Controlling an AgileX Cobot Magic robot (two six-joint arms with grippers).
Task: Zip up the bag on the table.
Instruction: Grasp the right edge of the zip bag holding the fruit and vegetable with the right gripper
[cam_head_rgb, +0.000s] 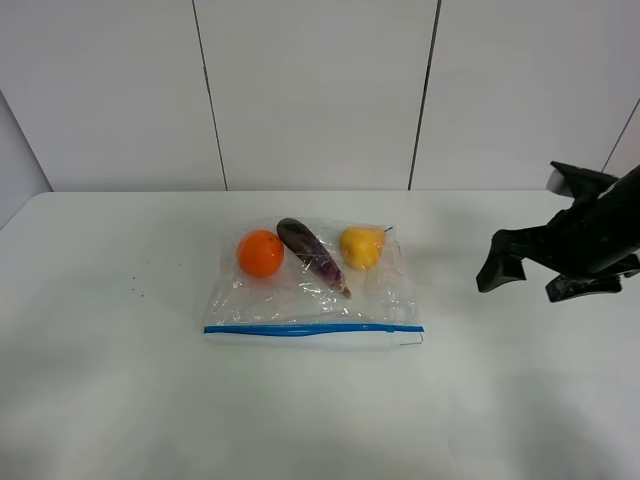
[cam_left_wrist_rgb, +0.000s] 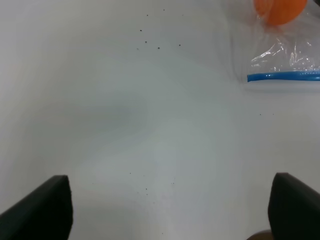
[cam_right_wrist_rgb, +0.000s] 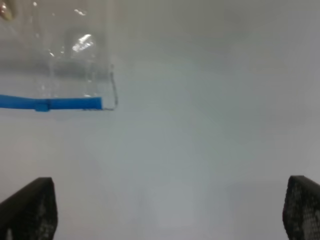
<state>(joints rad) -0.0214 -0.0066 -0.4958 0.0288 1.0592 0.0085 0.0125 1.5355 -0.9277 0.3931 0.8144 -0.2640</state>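
The clear plastic bag (cam_head_rgb: 300, 295) lies flat in the middle of the white table (cam_head_rgb: 110, 400), with its blue zipper strip (cam_head_rgb: 312, 328) along the near edge. Inside are an orange (cam_head_rgb: 260, 252), a purple eggplant (cam_head_rgb: 312, 255) and a yellow fruit (cam_head_rgb: 361, 246). My right gripper (cam_head_rgb: 530, 278) hovers open and empty to the right of the bag. In the right wrist view the gripper (cam_right_wrist_rgb: 170, 186) faces the strip's right end (cam_right_wrist_rgb: 50, 103). My left gripper (cam_left_wrist_rgb: 170, 185) is open and empty, with the bag's left corner (cam_left_wrist_rgb: 280, 57) and strip (cam_left_wrist_rgb: 285, 76) ahead of it. The left arm is out of the exterior view.
A white panelled wall (cam_head_rgb: 320, 90) stands behind the table's far edge. A few small dark specks (cam_left_wrist_rgb: 150, 42) lie on the table left of the bag.
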